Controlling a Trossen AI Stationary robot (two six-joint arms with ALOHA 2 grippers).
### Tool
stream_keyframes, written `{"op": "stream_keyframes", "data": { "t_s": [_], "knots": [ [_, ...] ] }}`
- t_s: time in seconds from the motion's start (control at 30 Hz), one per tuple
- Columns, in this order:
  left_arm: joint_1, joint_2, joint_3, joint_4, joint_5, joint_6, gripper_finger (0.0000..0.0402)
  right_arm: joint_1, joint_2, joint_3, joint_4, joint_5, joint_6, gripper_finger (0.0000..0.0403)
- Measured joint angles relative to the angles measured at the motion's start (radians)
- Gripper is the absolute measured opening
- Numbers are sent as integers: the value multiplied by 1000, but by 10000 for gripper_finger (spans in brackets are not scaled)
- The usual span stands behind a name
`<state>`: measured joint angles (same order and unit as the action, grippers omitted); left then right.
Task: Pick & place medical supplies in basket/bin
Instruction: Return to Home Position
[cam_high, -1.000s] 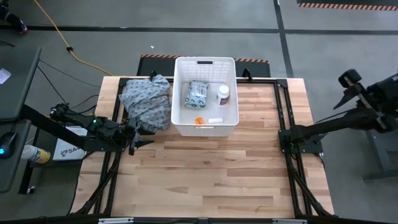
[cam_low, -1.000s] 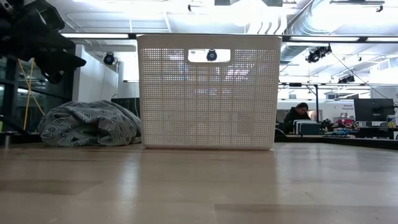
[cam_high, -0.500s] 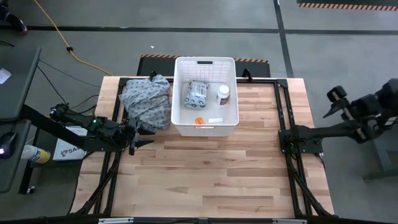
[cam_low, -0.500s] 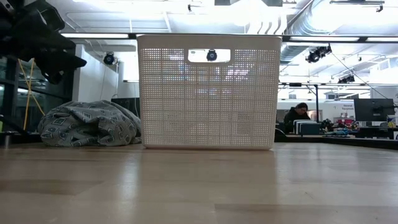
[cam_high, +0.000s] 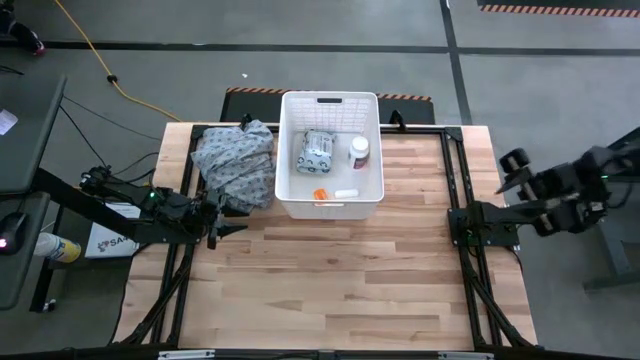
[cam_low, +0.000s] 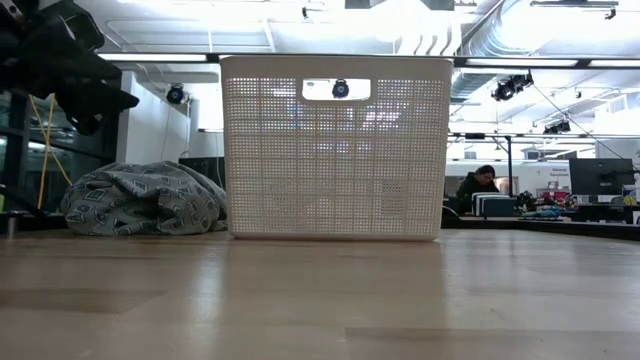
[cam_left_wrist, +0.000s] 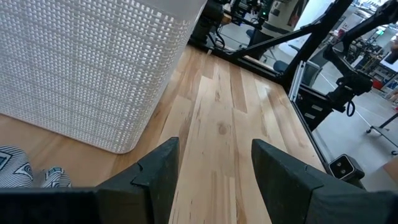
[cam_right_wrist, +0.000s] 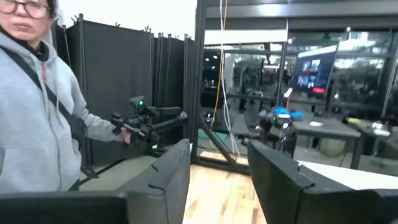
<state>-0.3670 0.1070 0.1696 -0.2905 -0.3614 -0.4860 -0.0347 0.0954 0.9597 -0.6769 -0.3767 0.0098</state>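
Right claw (cam_right_wrist: 219, 155) nearer; four supplies (cam_high: 318, 150) in bin (cam_high: 330, 98)

Left arm (cam_high: 175, 208): we see slim dark links carrying one small green light, left of the white bin (cam_high: 283, 150).
Left gripper (cam_left_wrist: 214, 163): we see two dark, broad fingers (cam_left_wrist: 155, 177) with faceted, matte faces.
Right arm (cam_high: 560, 185): we see dark links and rounded black joints, right of the bin.
Right gripper (cam_right_wrist: 217, 165): we make out two dark grey, blocky fingers (cam_right_wrist: 277, 174) with bevelled edges.
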Motion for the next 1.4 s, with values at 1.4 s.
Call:
{"op": "stream_keyframes", "data": {
  "t_s": [1.4],
  "knots": [
    [0,0,0,-5,-17,100,232,0,-1,-778,706,65,80,159]
  ]
}}
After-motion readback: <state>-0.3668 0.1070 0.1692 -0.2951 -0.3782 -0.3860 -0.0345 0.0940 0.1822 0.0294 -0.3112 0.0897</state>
